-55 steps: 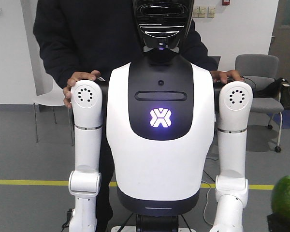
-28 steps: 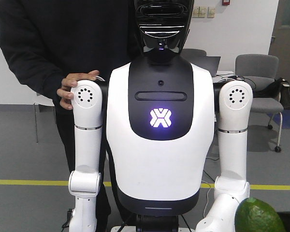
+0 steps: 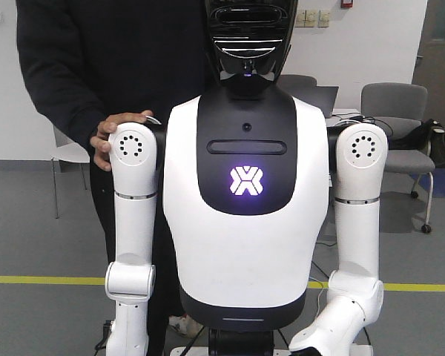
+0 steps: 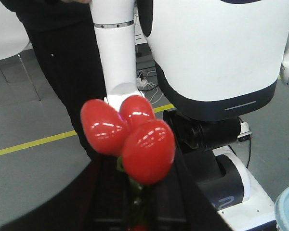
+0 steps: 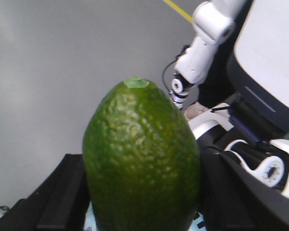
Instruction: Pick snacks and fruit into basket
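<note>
The right gripper point(image 5: 142, 211) is pinching a bumpy green avocado point(image 5: 142, 159) upright between its dark jaws, stem end up. The left gripper point(image 4: 135, 202) is clamping the green stalk of a cluster of three glossy red fruits point(image 4: 130, 137), so they are sitting clear above its jaws. Both look lifted for carrying. A pale blue basket rim point(image 4: 288, 211) is peeking in low beside the robot's base point(image 4: 231, 183).

Office-like lab: grey floor point(image 3: 44, 245), yellow floor line point(image 3: 44, 279), office chair point(image 3: 400, 111).
</note>
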Tool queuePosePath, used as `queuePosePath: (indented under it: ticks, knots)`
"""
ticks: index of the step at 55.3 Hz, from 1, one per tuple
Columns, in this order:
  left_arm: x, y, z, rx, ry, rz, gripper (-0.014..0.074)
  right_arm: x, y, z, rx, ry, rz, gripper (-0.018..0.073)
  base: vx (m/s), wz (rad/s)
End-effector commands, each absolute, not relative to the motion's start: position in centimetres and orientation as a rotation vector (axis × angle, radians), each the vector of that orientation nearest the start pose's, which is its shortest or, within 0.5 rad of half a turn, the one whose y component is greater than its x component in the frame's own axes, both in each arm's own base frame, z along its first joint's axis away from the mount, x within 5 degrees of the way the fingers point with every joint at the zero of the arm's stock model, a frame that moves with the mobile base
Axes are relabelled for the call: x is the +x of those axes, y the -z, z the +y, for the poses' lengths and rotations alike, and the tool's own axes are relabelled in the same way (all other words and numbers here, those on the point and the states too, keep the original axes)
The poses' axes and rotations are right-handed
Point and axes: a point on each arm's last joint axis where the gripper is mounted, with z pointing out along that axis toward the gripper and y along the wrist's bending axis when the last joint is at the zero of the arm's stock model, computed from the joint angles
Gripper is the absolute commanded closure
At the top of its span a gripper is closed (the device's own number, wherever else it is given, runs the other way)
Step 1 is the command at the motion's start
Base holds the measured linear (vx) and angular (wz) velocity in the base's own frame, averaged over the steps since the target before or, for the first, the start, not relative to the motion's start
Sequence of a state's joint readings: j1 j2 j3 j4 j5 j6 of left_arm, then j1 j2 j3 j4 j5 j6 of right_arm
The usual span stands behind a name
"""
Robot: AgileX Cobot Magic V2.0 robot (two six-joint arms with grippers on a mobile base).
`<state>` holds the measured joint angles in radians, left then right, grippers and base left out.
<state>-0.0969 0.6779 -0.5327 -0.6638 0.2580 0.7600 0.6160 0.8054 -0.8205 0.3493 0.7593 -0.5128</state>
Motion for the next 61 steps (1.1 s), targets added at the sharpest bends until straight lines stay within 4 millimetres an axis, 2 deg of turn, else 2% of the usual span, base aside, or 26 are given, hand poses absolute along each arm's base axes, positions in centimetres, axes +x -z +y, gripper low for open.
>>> queuePosePath:
  ticks: [1,10,18,28,38,39,42,47,53,61]
  knots:
    - [14.2,-33.0,-2.5,0.248,0.119,1.725,0.0596,11.0,-35.5,11.9,-1.146,-0.467,1.86,0.0568,0.0,0.0]
    - [14.2,-33.0,-2.5,0.249,0.119,1.726,0.0596,10.9,-33.8,13.4,-1.341,-0.351,1.901,0.0568,0.0,0.0]
    - [14.1,-33.0,-2.6,0.253,0.123,1.731,0.0596,11.3,-32.8,13.7,-1.301,-0.348,2.012,0.0568,0.0,0.0]
    - [14.1,-32.8,-2.7,0.268,0.137,1.75,0.0596,10.8,-28.6,13.4,-1.311,-0.353,2.078,0.0568,0.0,0.0]
    - [14.0,-32.6,-2.9,0.283,0.15,1.768,0.0596,10.4,-26.9,13.2,-1.224,-0.428,2.075,0.0568,0.0,0.0]
    - [14.0,-32.6,-2.9,0.284,0.151,1.769,0.0596,10.7,-27.1,13.6,-1.165,-0.475,2.035,0.0548,0.0,0.0]
    - [14.0,-32.6,-2.9,0.284,0.151,1.769,0.0596,10.8,-27.0,13.8,-1.148,-0.49,2.039,0.0522,0.0,0.0]
    - [14.0,-32.6,-2.9,0.284,0.151,1.769,0.0596,11.0,-26.5,14.1,-1.17,-0.48,2.066,0.0465,0.0,0.0]
    - [14.0,-32.6,-2.9,0.284,0.151,1.769,0.0596,11.3,-25.9,14.5,-1.202,-0.467,2.08,0.0354,0.0,0.0]
    - [14.0,-32.6,-2.9,0.287,0.154,1.773,0.0596,11.7,-25.9,14.8,-1.185,-0.466,2.06,0.0127,0.0,0.0]
